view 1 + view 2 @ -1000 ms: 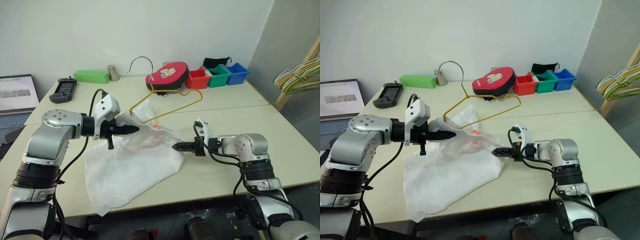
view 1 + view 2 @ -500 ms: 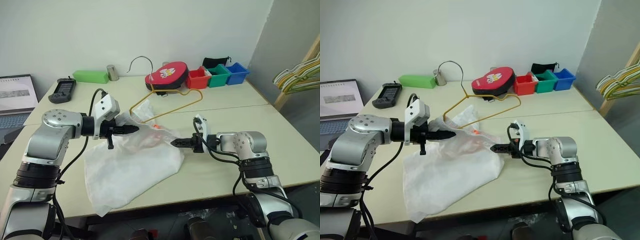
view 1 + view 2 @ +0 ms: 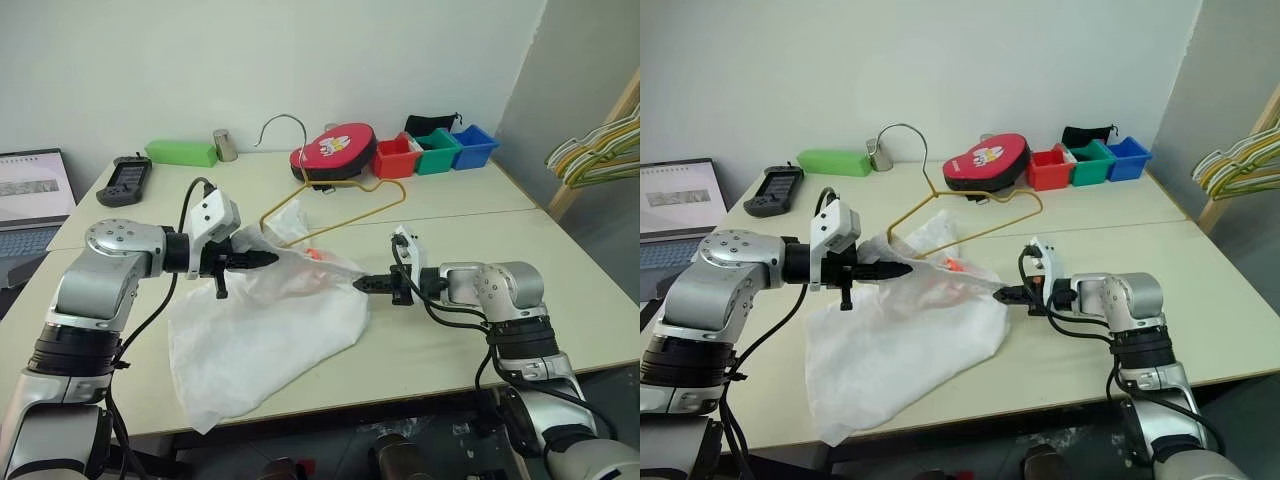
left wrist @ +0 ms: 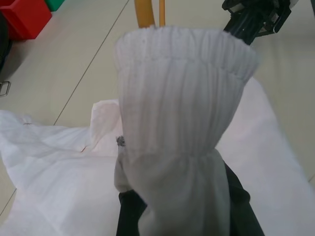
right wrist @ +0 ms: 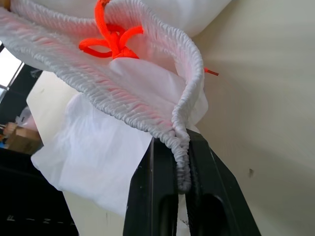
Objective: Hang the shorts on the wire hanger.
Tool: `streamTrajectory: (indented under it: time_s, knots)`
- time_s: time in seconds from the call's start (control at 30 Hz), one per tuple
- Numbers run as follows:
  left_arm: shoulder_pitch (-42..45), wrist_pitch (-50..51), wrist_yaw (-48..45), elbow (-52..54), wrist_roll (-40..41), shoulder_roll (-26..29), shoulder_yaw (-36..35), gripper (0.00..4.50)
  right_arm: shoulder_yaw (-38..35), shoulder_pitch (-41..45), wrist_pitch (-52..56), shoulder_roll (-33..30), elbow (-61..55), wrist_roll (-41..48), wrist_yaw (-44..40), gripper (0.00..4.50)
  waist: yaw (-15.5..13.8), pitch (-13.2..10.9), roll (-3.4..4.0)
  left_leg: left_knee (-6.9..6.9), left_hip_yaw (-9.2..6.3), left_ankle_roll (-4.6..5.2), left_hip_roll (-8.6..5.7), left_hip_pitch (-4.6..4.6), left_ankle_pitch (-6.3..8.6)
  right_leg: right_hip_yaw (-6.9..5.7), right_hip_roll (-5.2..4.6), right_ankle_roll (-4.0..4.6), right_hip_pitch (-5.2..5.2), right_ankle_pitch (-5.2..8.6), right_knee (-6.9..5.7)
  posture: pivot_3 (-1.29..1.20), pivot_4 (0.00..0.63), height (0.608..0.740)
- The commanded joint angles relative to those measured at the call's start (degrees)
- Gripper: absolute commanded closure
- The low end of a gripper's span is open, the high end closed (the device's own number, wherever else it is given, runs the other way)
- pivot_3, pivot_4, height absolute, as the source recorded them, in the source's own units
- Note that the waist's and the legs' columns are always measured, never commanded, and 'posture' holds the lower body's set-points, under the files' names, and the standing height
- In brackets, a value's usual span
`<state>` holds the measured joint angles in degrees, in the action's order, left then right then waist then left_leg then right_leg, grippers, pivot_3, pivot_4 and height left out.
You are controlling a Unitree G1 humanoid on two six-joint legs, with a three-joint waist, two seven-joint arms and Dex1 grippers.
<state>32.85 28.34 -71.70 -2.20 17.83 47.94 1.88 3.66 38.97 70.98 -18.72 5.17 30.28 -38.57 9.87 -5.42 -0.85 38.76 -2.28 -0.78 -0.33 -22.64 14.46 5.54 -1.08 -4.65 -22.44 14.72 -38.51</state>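
White shorts (image 3: 265, 330) spread mid-frame on the tabletop (image 3: 450, 345), waistband lifted and stretched between both grippers. Left gripper (image 3: 268, 259), jaws pinching the waistband's left end. Right gripper (image 5: 181, 162), jaws pressed together on the gathered waistband edge, orange drawstring (image 5: 114, 38) just above. Wire hanger (image 3: 335, 205) behind the shorts, centre frame, hook toward the wall.
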Motion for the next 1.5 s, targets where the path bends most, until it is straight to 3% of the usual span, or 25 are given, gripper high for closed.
streamTrajectory:
  time_s: [0.03, 0.23, 0.37, 1.1, 1.37, 1.5]
  knots:
    - [-0.36, -0.88, -1.84, 1.53, 0.78, 2.29, -1.01, 4.41, 5.21, 0.07, -8.26, -6.44, -5.33, -5.49, -1.36, 4.47, -0.02, 0.0, 0.0, 0.0, 0.02, 0.0, 0.0, -0.03, 0.0, 0.01, -0.03, 0.0, -0.05, 0.0, 0.0, -0.1, 0.005, 0.74]
    - [-3.21, -4.56, -9.15, 2.24, -0.9, 7.74, 1.24, 4.41, 4.81, 1.72, -11.22, -14.2, -6.48, -6.13, -4.88, 4.47, -0.03, 0.0, -0.01, -0.03, 0.06, 0.0, 0.0, -0.21, 0.0, 0.02, 0.0, 0.01, -0.27, 0.0, 0.0, -0.1, 0.015, 0.74]
    - [-0.9, -10.54, -10.63, -3.13, -4.35, 9.28, 3.57, 4.41, 5.3, 1.52, -11.3, -18.15, -7.48, -5.44, -7.77, 4.47, -0.19, 0.0, -0.02, -0.05, 0.09, 0.0, 0.01, -0.22, 0.0, 0.03, -0.02, 0.05, -0.29, 0.03, 0.01, -0.11, 0.02, 0.74]
    - [5.96, -27.12, -12.78, -17.28, -12.33, 10.14, 10.03, 4.41, 5.84, -0.5, -10.25, -22.32, -10.64, -5.13, -9.72, 4.47, -0.1, -0.02, -0.03, -0.03, 0.13, 0.01, 0.05, -0.26, 0.0, 0.06, -0.02, 0.05, -0.33, 0.04, 0.0, -0.14, 0.032, 0.74]
    - [10.14, -24.36, -11.66, -20.56, -9.65, 6.62, 8.32, 4.41, 5.95, -1.87, -10.4, -24.13, -11.31, -4.92, -10.6, 4.47, -0.12, -0.02, -0.03, -0.03, 0.15, 0.01, 0.04, -0.29, 0.0, 0.07, -0.03, 0.04, -0.36, 0.04, 0.01, -0.15, 0.032, 0.74]
    - [9.85, -19.02, -13.61, -17.07, -5.88, 6.0, 7.33, 4.41, 6.35, -3.25, -11.17, -23.44, -9.78, -5.57, -9.63, 4.47, 0.01, -0.02, -0.04, -0.03, 0.14, 0.01, 0.06, -0.3, 0.0, 0.06, -0.02, 0.04, -0.37, 0.04, 0.0, -0.16, 0.028, 0.74]
